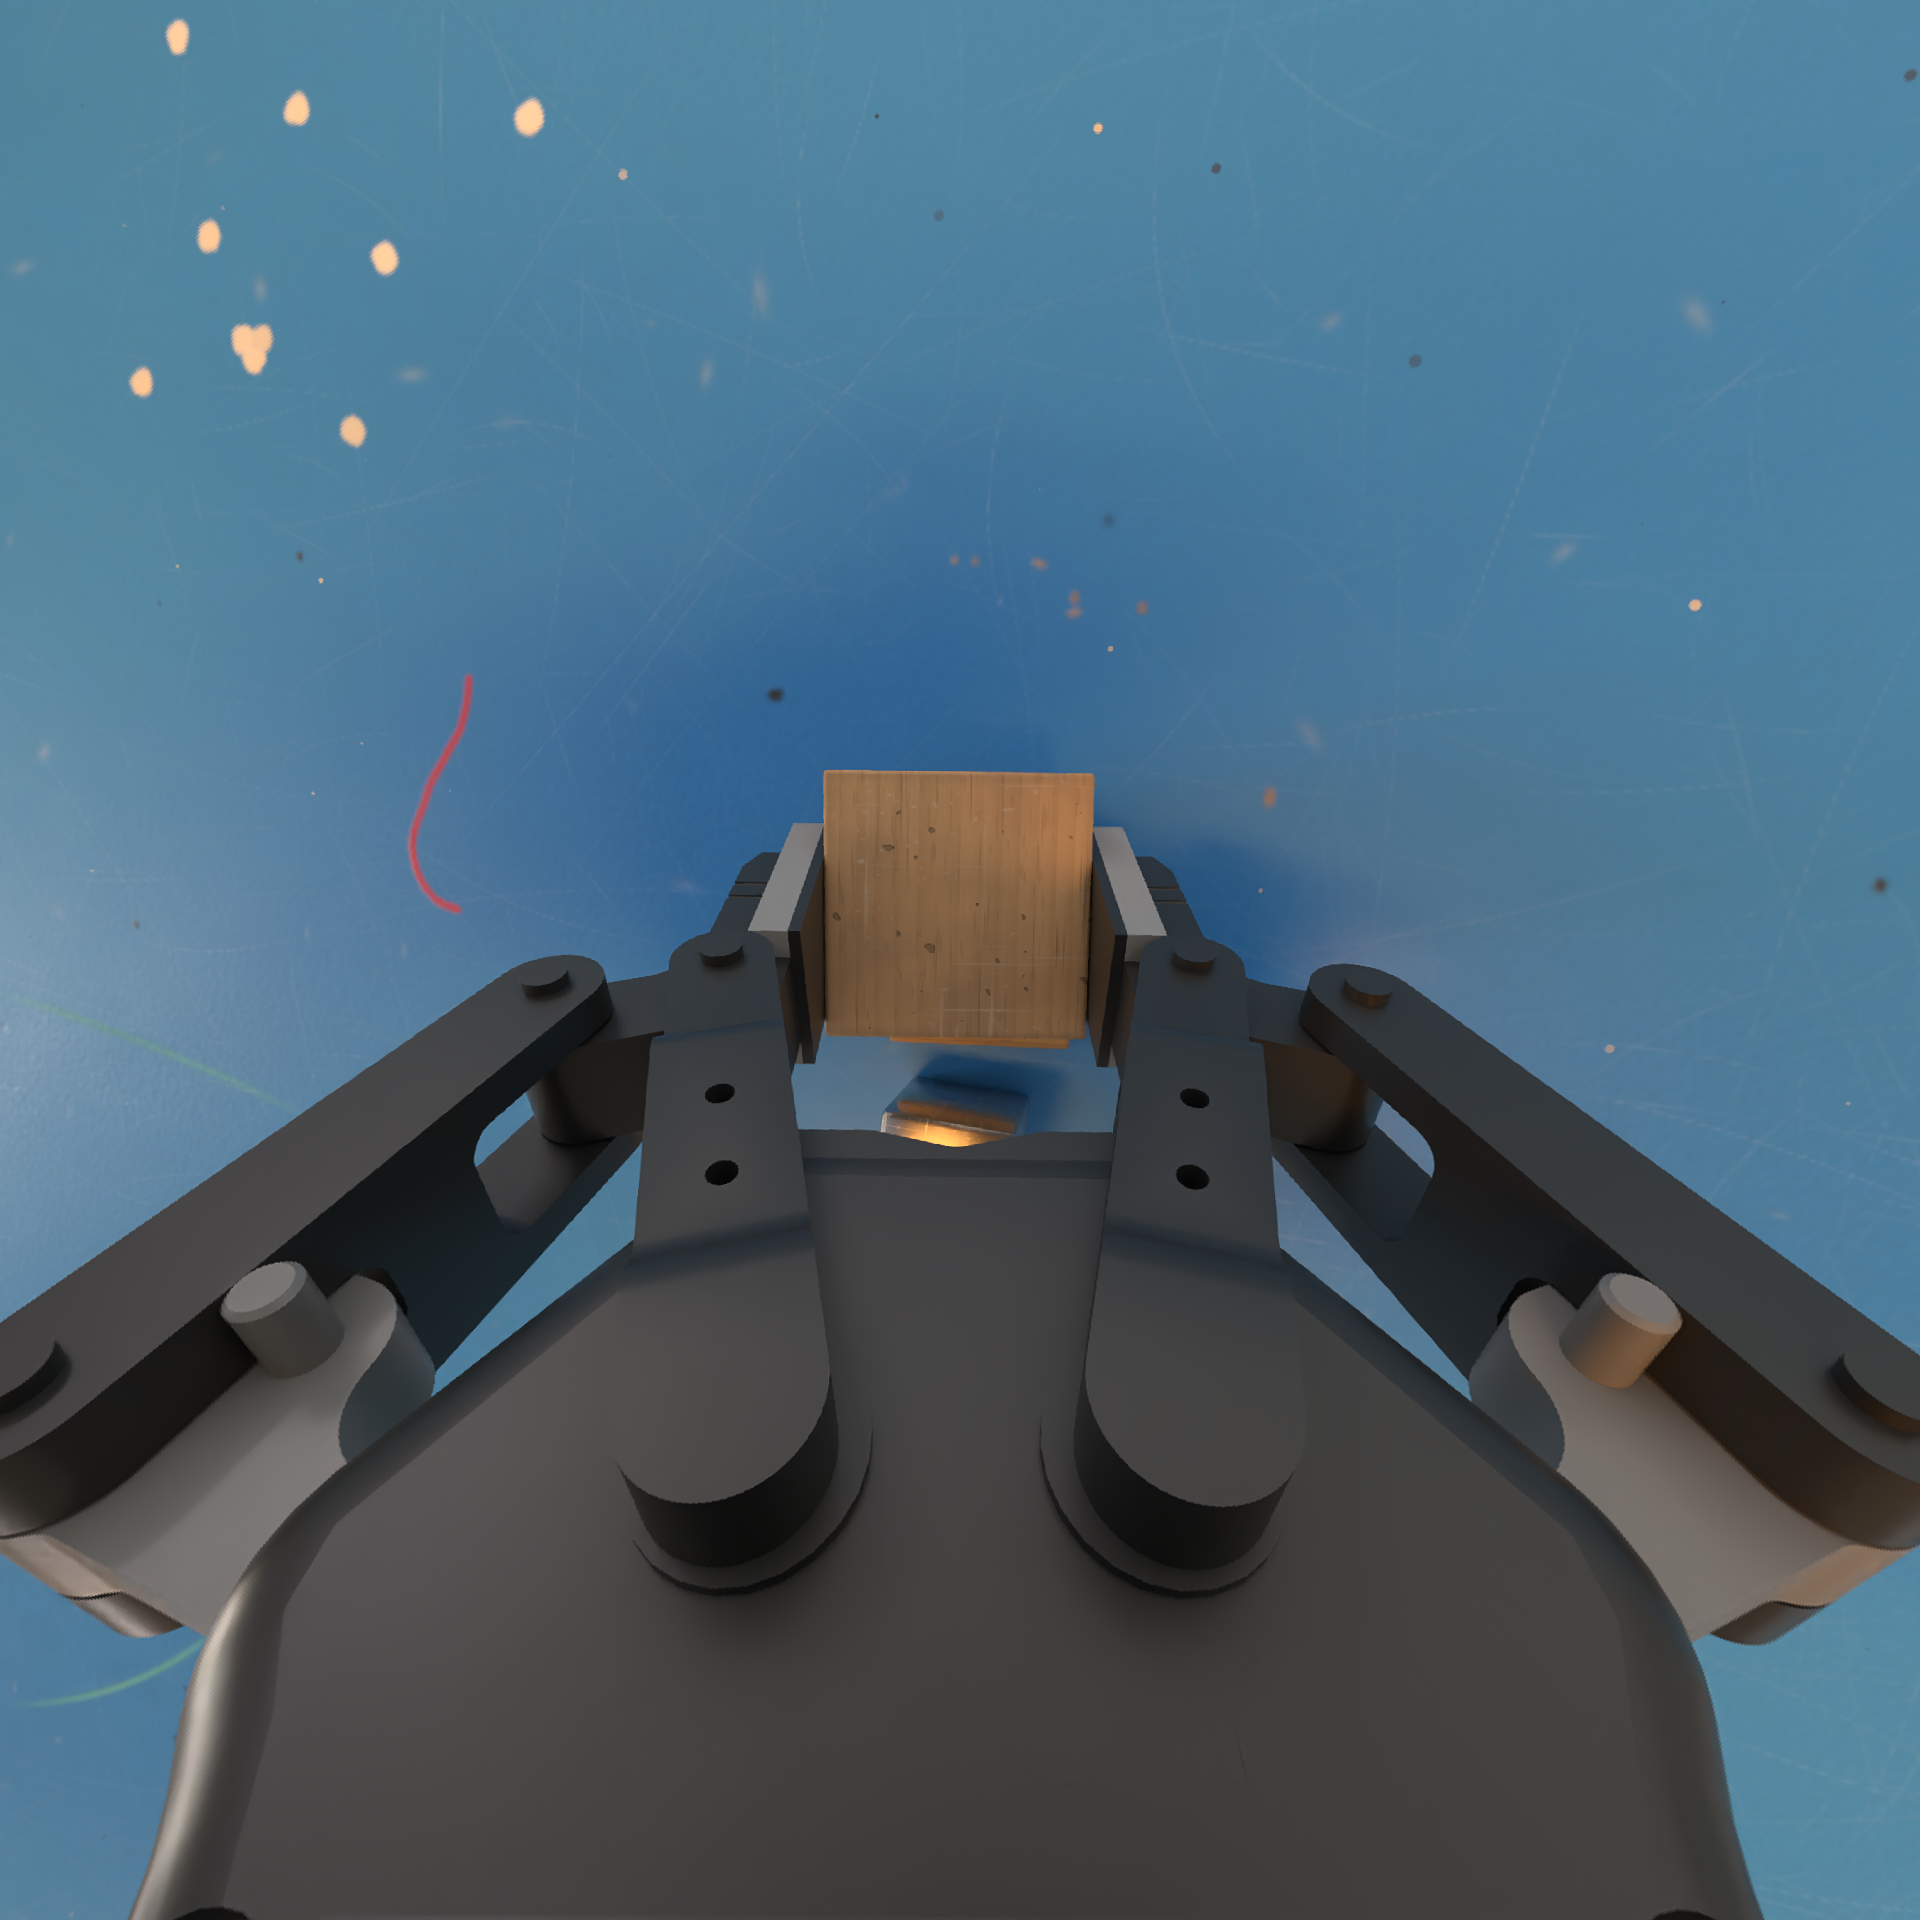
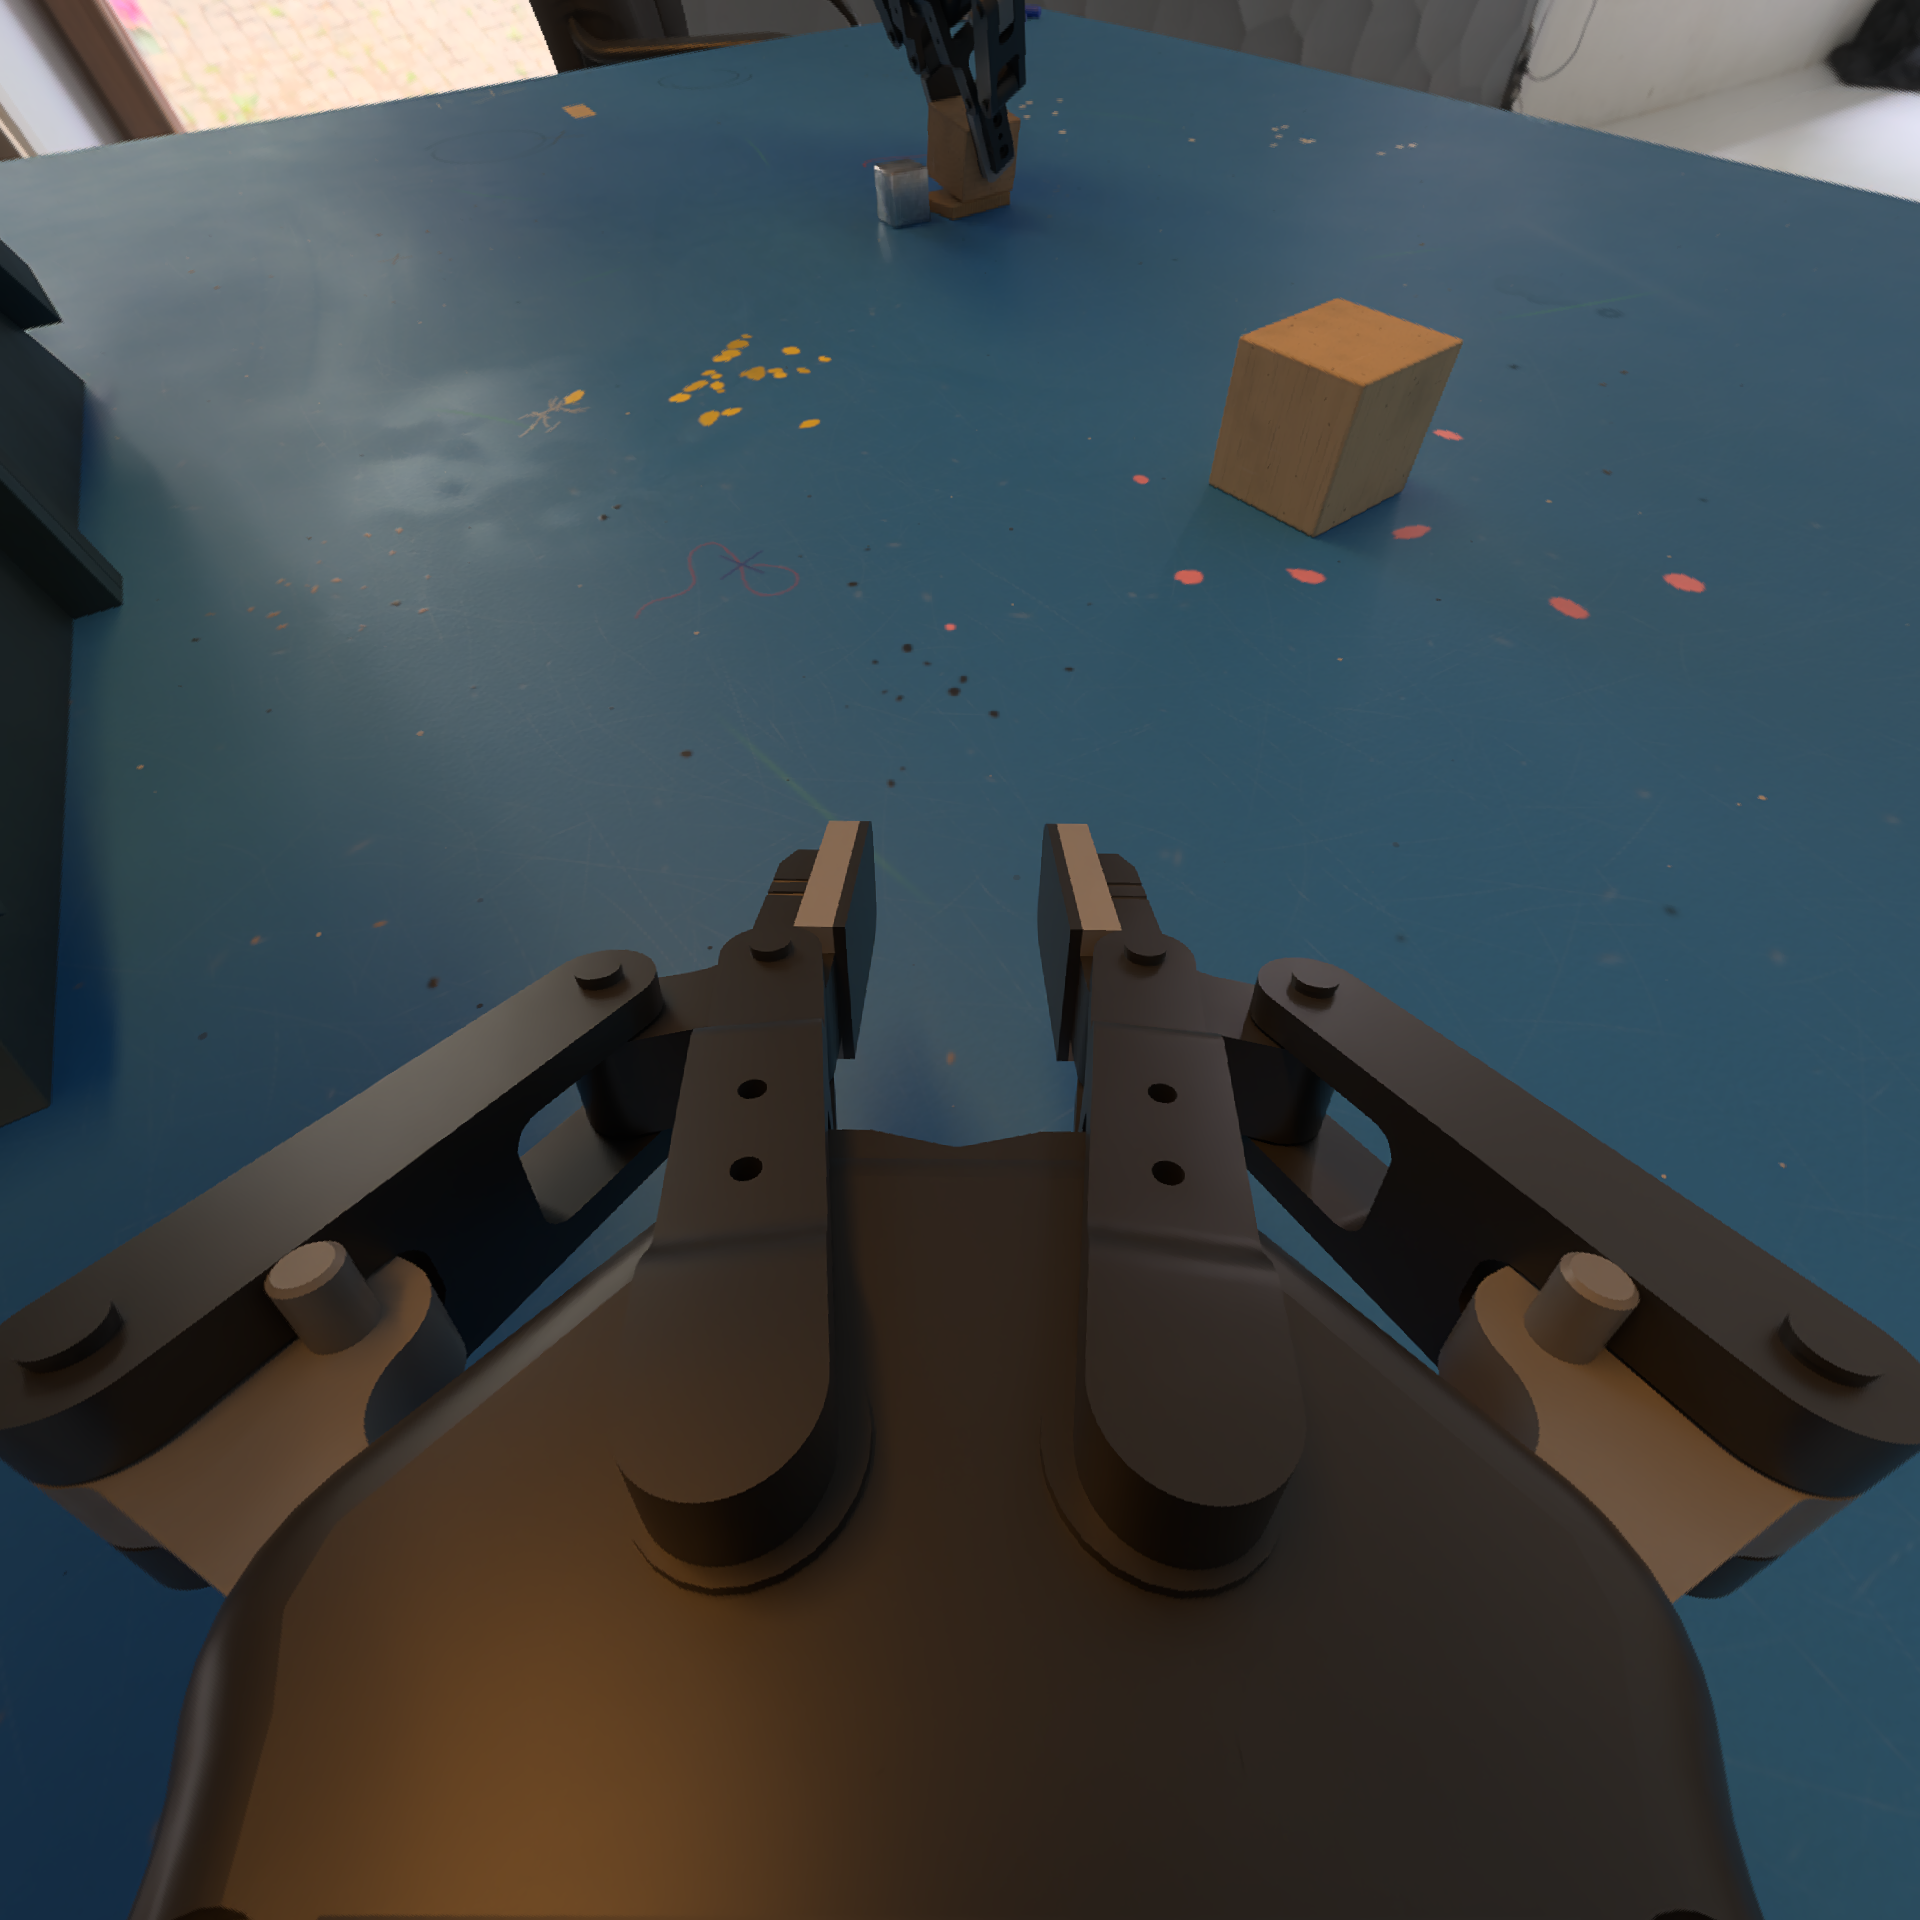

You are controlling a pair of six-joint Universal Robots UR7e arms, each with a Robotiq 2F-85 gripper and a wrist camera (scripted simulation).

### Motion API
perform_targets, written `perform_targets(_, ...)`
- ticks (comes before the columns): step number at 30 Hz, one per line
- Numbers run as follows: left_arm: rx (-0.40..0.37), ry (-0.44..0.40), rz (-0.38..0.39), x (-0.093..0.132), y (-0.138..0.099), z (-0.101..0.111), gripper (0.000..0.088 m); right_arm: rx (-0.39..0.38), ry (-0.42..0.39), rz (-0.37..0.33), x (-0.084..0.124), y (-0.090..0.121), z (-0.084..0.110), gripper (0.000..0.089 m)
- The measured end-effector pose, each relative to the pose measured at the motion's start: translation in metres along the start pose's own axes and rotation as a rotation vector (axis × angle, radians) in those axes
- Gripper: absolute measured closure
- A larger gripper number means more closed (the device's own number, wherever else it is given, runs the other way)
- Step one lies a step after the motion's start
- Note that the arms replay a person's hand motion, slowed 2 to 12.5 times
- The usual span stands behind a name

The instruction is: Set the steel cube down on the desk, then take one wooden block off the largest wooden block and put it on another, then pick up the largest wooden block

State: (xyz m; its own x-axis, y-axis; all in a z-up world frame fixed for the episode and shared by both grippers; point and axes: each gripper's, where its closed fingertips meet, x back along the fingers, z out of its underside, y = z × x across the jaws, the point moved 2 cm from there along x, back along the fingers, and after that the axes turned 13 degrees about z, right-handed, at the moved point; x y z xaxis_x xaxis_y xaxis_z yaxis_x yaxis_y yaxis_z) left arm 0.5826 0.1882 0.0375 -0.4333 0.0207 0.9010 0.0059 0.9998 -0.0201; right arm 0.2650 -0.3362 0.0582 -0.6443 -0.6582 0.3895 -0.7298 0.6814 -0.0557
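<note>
My left gripper (image 1: 958,899) is shut on a wooden block (image 1: 956,904) and points down at the blue desk (image 1: 1351,468). A sliver of a second wooden block (image 1: 982,1039) shows just under it, with the steel cube (image 1: 951,1117) beside that. In the right wrist view, far off, the left gripper (image 2: 971,104) holds its block (image 2: 948,145) on or just above a small wooden block (image 2: 975,200); I cannot tell whether they touch. The steel cube (image 2: 899,192) stands on the desk next to it. A big wooden cube (image 2: 1335,416) stands alone. My right gripper (image 2: 956,914) is open and empty above the desk.
A dark box-like stand (image 2: 36,499) sits at the left edge of the desk. Orange and red paint spots (image 2: 743,374) mark the blue desk surface (image 2: 520,727). A wall and window lie beyond the desk's far edge.
</note>
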Motion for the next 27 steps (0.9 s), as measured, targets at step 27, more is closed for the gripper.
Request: perform_targets(27, -0.053, -0.297, 0.236, 0.111, -0.103, -0.008, 0.0254, 0.016, -0.008, -0.013, 0.002, 0.006, -0.003, 0.0605)
